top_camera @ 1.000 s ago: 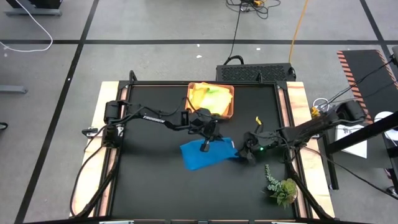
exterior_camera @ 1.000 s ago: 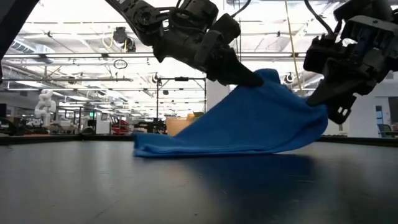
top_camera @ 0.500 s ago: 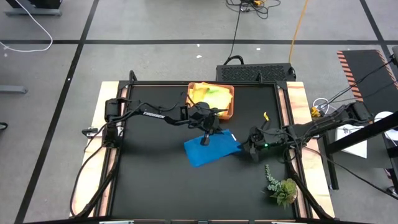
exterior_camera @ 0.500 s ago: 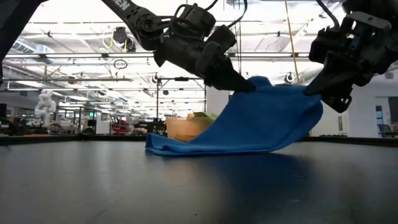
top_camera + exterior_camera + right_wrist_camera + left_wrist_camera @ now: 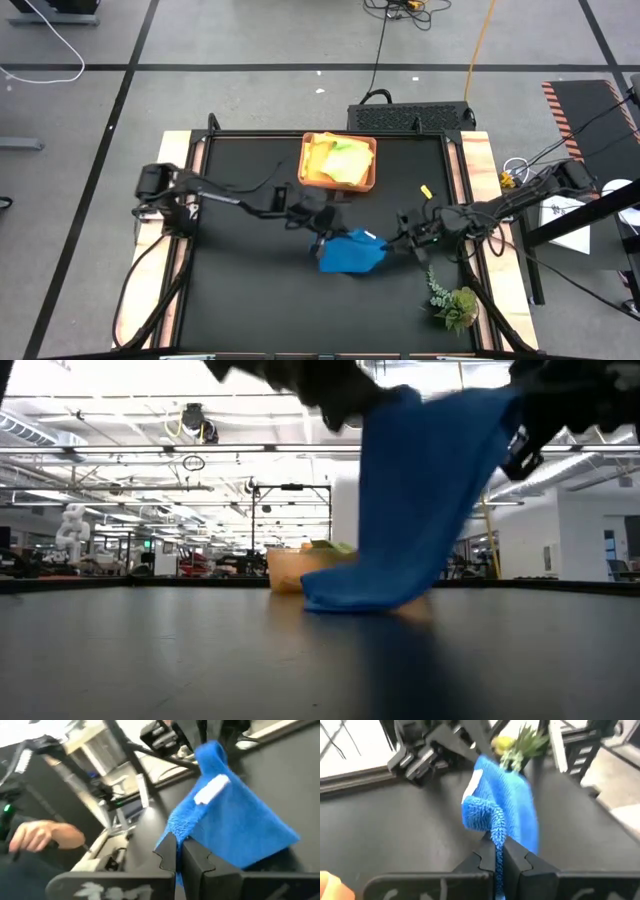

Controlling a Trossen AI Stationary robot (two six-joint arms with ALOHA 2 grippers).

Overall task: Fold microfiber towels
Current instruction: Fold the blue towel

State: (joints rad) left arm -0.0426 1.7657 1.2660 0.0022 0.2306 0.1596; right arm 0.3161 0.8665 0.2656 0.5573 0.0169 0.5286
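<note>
Fold of the soft blue microfiber towel [image 5: 352, 252] under way, judged early: cloth lifted, not yet laid over itself. Remaining bright microfiber towels, yellow and lime green visible [image 5: 337, 157], heaped unfolded in the shallow tan rectangular tray [image 5: 306, 180], well apart from both claws, toward the table's far edge. None seen folded.

Left gripper [image 5: 497, 856] clamped on one top corner of blue towel; fabric pinched between fingers and bunched just ahead of them. Right gripper [image 5: 179, 851] likewise clamped on the opposite top corner. Towel strung between the two claws and hanging below them as a steep sheet, lower edge touching the black tabletop [image 5: 150, 650].

Small leafy green plant sprig [image 5: 455, 300] near right gripper, on its near side, clear of cloth.

Left to do, by estimate: bring held edge across, lay down, release; then tray stack.
</note>
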